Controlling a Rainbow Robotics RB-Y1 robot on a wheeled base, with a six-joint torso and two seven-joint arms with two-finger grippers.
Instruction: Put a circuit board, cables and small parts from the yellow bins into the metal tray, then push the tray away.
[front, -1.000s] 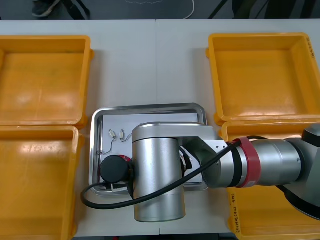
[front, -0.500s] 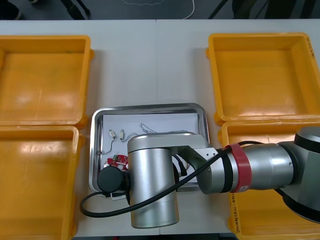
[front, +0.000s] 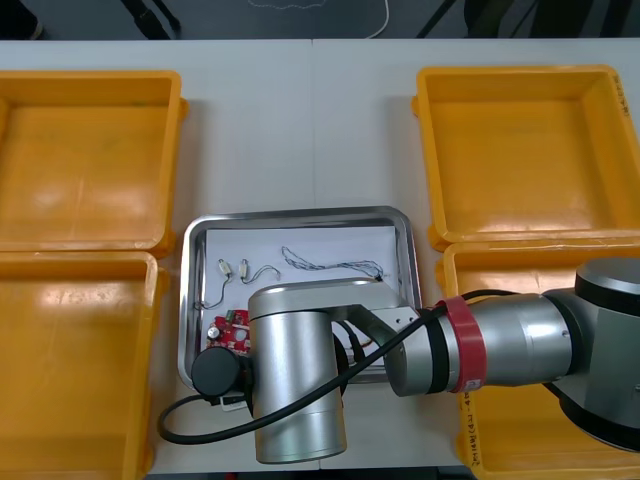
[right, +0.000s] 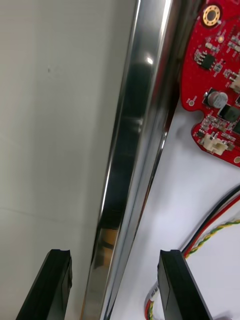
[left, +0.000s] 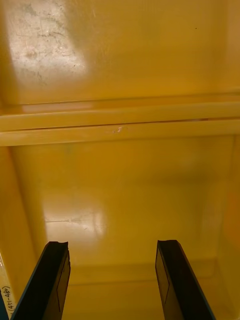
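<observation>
Presently, bench (front: 300, 120): pale and matt, with a thin seam running from near edge to far edge.
Room: a strip of dark floor (front: 560, 18) beyond the far edge, with a white cord (front: 384, 20) lying on it.
Yellow bins (front: 90, 76): two at each side, their glossy bottoms catching the light.
Tray (front: 300, 213): between the near bins, shiny rim, white inside.
Circuit board (front: 228, 330): round and red, flat in the tray's near left corner.
Cables (front: 330, 265): a thin twisted one across the tray's far part; red, black and yellow strands lie past the board in the right wrist view.
Small metal parts (front: 225, 267): in the tray's left part, beyond the board.
Right arm (front: 300, 380): lies across the tray's near side.
Right gripper (right: 115, 252): fingers apart, straddling the tray's rim, one over the bench, one over the white inside.
Left gripper (left: 112, 244): fingers apart, hanging over a bin's inside.
</observation>
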